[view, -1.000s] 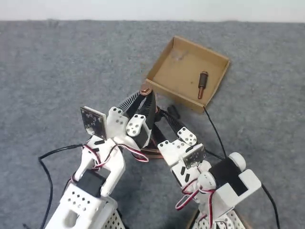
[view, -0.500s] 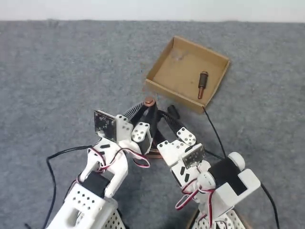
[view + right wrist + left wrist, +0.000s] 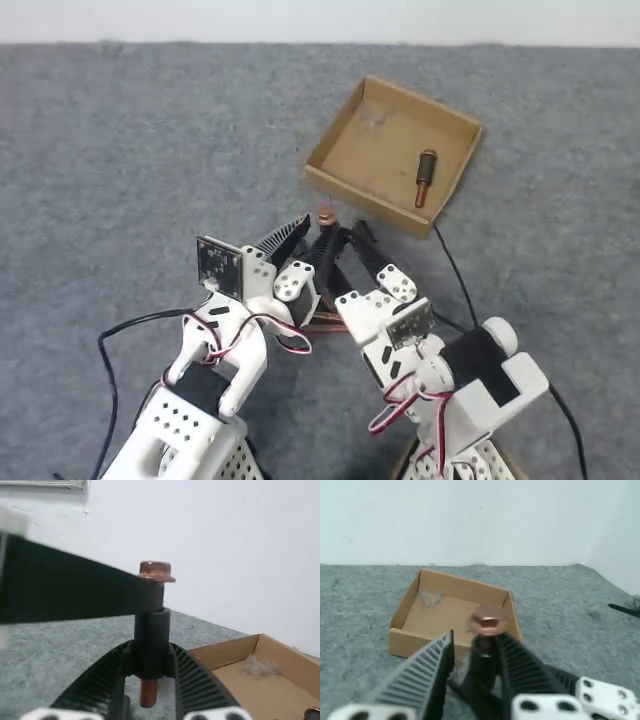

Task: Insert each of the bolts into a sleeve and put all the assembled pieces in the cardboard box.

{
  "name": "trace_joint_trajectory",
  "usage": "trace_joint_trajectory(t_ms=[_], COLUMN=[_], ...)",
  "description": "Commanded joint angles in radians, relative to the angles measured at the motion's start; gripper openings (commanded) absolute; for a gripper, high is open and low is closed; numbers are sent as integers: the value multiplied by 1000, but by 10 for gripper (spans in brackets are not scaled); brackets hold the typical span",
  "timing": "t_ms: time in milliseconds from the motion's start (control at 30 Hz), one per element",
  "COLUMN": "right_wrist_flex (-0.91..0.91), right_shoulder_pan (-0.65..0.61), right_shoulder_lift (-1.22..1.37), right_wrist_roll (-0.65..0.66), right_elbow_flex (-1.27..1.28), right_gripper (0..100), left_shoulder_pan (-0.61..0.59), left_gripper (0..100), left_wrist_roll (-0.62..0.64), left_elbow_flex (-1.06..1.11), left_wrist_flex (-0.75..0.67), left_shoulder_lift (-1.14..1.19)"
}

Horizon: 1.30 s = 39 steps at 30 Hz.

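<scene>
A copper-headed bolt (image 3: 325,215) stands upright in a black sleeve (image 3: 151,640), and its tip pokes out below. My right gripper (image 3: 150,652) is shut on the sleeve, just in front of the cardboard box (image 3: 345,135). My left gripper (image 3: 477,642) straddles the bolt (image 3: 486,621) under its head with the fingers apart; a gap shows on one side, so it is open. In the high view the left gripper (image 3: 312,226) and right gripper (image 3: 342,245) meet at the bolt. One assembled piece (image 3: 425,178) lies inside the box.
A small black part (image 3: 362,231) lies on the grey carpet beside the grippers, close to the box's near wall (image 3: 360,200). A black cable (image 3: 452,275) runs from the box corner back to the right arm. Open carpet stretches to the left.
The left gripper lowered the bolt into the sleeve. Its fingers have since spread apart. The right arm stayed put.
</scene>
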Motion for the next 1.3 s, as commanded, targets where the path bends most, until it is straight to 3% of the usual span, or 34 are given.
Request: trace_joint_trajectory(t_ms=[0, 633, 900, 1167, 1267], right_wrist_flex=[-8, -7, 48, 47, 47], right_shoulder_pan=[19, 25, 54, 54, 54], right_shoulder_lift=[-36, -35, -35, -35, -35], right_wrist_roll=[-9, -9, -11, -11, -11], right_elbow_flex=[0, 0, -29, -26, -26], right_gripper=[6, 6, 6, 6, 6], left_shoulder_pan=[2, 46, 28, -242, -345], left_gripper=[173, 173, 173, 171, 115], left_wrist_roll=[15, 14, 11, 17, 17], left_elbow_flex=[1, -113, -337, -383, -331], left_wrist_flex=[2, 8, 288, 381, 417], left_shoulder_lift=[-6, -6, -8, -8, -8])
